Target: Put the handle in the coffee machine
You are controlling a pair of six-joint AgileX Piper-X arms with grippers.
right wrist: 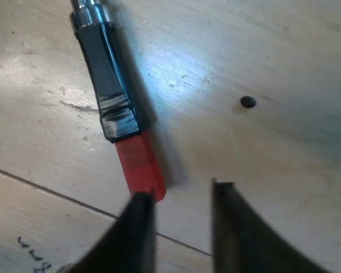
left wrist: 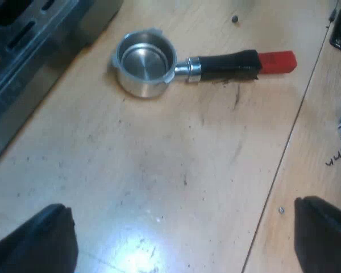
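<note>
Holder lies loose and flat on the wooden table, cup mouth up, not locked into anything.

Left wrist view:
- The holder is well ahead of my left gripper, past the fingertips and apart from them.
- The metal cup is shiny, with its bare bottom showing.
- The espresso machine has its metal edge close beside the cup, with a strip of wood between, not touching.
- The dark handle points away from the machine, and the red end is the part farthest from it.
- My left fingers are spread wide, with bare wood between them, gripping nothing.

Right wrist view:
- My right gripper is up above the table, still short of the handle's red end.
- The fingers are apart, with a narrower gap than on the left and only wood in it.
- One fingertip only overlaps the very tip of the red end in this view. It is apart from it, nearer the camera.
- The other finger is over bare wood beside it, so the red end is not between the fingers.
- The black part of the handle runs straight away from the gripper up to the metal collar.
- A small dark speck sits on the wood ahead of the gripper, apart from the handle.
- The table seam crosses just by the red tip and passes under my fingers.
- A pen scrawl is on the wood on the near side of the seam, beside my finger.
</note>
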